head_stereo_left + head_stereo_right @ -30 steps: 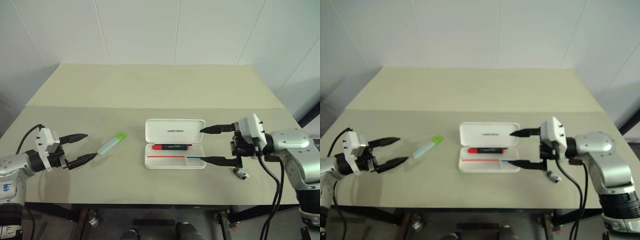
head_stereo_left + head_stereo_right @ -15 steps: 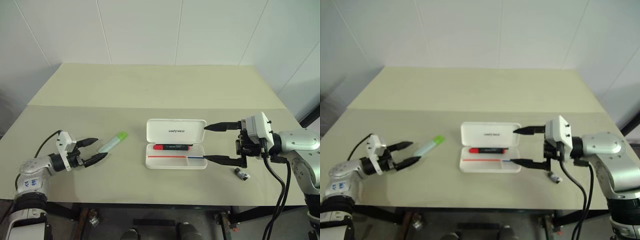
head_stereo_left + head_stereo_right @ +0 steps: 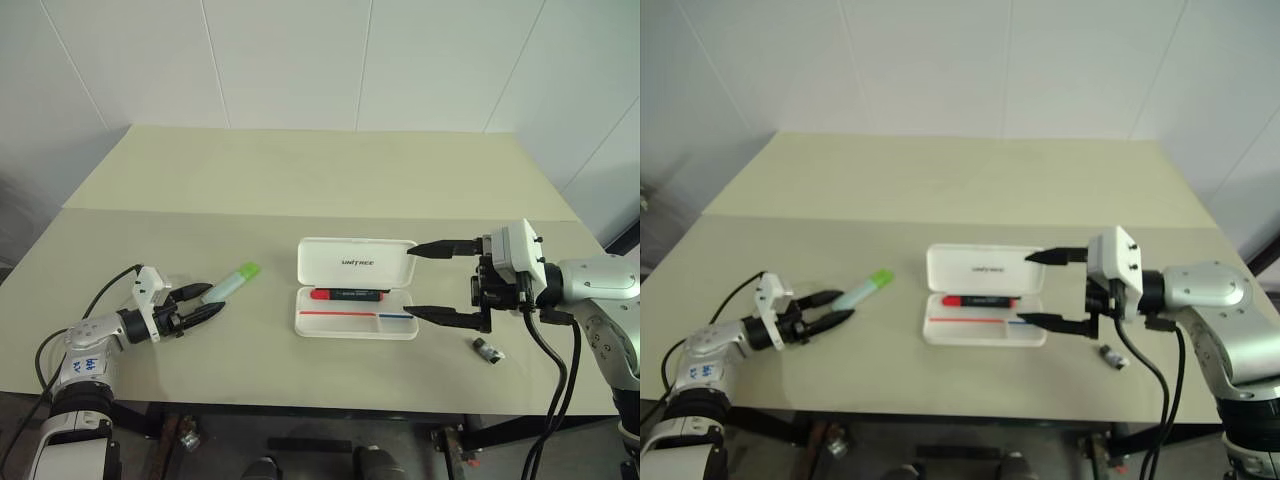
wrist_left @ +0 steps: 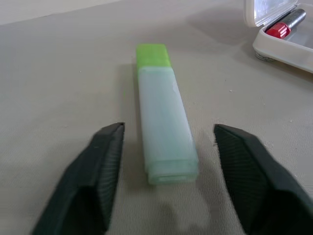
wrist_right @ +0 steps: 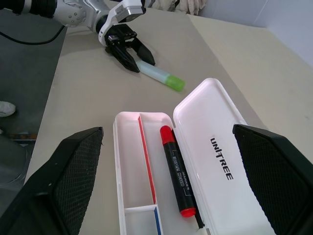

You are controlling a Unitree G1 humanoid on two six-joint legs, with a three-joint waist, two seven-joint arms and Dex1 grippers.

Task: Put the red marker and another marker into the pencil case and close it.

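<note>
The left gripper [image 3: 203,306] lies low on the surface [image 3: 300,190], pointing level, its fingers parted either side of the green marker's [image 4: 164,127] pale end without touching. The right gripper [image 3: 432,281] hovers wide open just beside the open pencil case [image 3: 356,287], where the red marker [image 3: 347,294] lies. A small dark cylinder [image 3: 488,349] sits near the front edge; the far surface is bare.

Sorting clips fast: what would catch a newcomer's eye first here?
The open white case at the table's middle, with the red marker already lying in its tray. To its left, the green marker lies on the table with its pale end between the left claw's parted fingers. The right claw stands open just right of the case.
</note>
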